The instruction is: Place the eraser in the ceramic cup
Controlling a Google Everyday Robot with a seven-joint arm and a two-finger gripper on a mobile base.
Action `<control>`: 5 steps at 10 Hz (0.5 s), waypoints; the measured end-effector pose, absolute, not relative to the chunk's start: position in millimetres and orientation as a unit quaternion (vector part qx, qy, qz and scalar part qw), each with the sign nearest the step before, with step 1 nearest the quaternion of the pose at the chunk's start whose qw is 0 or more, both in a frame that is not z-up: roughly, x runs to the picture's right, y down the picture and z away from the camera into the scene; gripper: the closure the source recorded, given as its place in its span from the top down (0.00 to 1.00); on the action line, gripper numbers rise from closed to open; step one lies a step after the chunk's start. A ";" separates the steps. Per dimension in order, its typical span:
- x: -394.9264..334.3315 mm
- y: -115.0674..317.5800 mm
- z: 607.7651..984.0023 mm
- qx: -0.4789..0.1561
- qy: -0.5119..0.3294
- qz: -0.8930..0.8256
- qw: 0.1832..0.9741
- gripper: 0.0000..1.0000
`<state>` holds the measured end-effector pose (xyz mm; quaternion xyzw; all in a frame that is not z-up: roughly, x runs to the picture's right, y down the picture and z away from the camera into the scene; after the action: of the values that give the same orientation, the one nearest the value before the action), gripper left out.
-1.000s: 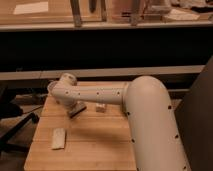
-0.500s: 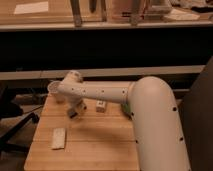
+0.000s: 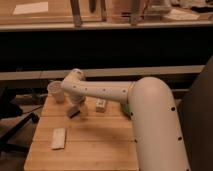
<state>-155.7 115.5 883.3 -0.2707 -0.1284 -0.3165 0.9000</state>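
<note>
You'll see a whitish-pink ceramic cup [image 3: 56,91] on a honey-brown wooden table [image 3: 100,147] with plank lines. Just right of the cup and slightly in front, the pale gripper [image 3: 75,107] sits above the dark grey eraser [image 3: 74,113]. The arm [image 3: 110,91] is white with small dark dots. Further right of the cup is a cream block [image 3: 101,105], and well in front of it an off-white slab [image 3: 58,138].

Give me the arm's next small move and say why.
A small lift, then a short carry toward the ceramic cup, provided the eraser is in its grasp, which cannot be told; if it is not, a small move down to grip it comes first. The gripper sits low at the eraser, and the ceramic cup stands upright close by, to its left in the view and slightly farther back.
</note>
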 end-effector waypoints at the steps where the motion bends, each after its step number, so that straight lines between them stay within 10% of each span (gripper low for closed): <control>1: -155.4 116.3 889.4 -0.275 -0.130 -0.316 0.898 0.80; 5: -152.6 139.6 921.1 -0.303 -0.137 -0.315 0.889 0.80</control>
<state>-152.6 139.6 921.1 -0.3028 -0.1372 -0.3148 0.8890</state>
